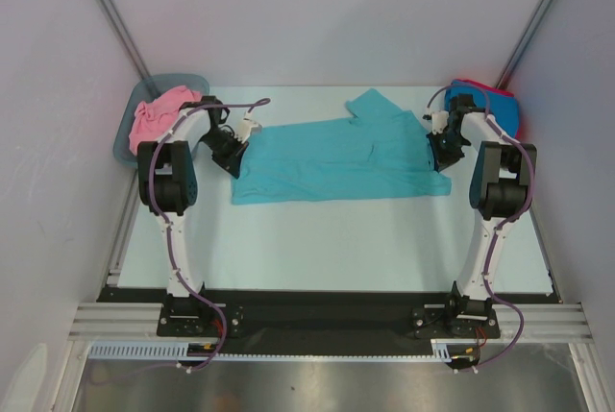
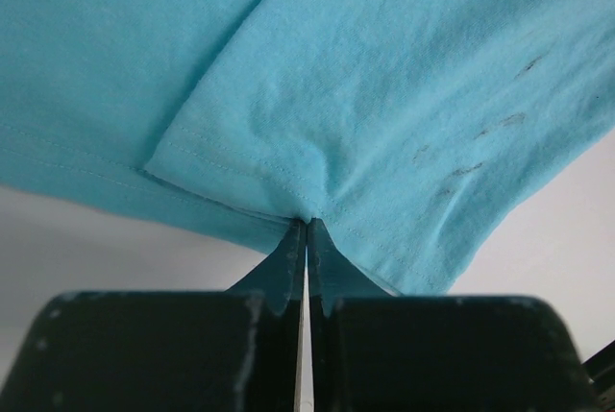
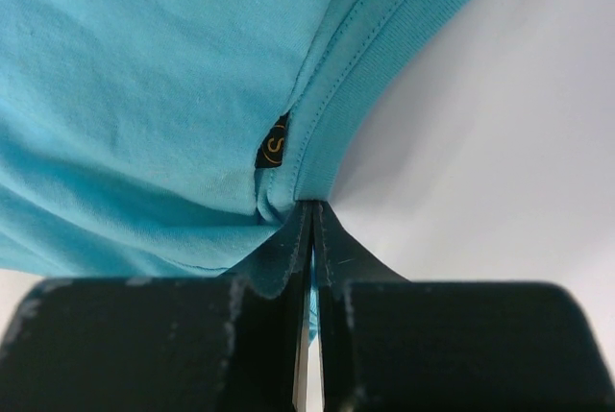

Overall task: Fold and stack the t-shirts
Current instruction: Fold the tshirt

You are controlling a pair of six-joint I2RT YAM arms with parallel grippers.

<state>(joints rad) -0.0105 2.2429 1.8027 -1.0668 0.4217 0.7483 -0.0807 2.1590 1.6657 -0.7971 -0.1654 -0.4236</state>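
Both ends of the soft teal cloth t-shirt (image 1: 336,157), stretched sideways, are pinched: left gripper (image 2: 306,225) clamps its hem, right gripper (image 3: 309,206) its collar.

I have one t-shirt (image 1: 336,157) lying flat across the middle of the worktop (image 1: 336,239). The left jaws sit on its left edge, and the right jaws sit on its right edge, at the collar. At far left a second t-shirt (image 1: 154,119) lies in the tub (image 1: 187,79). At far right, behind the right arm (image 1: 500,181), there seem to be two more t-shirts (image 1: 507,109), stacked.
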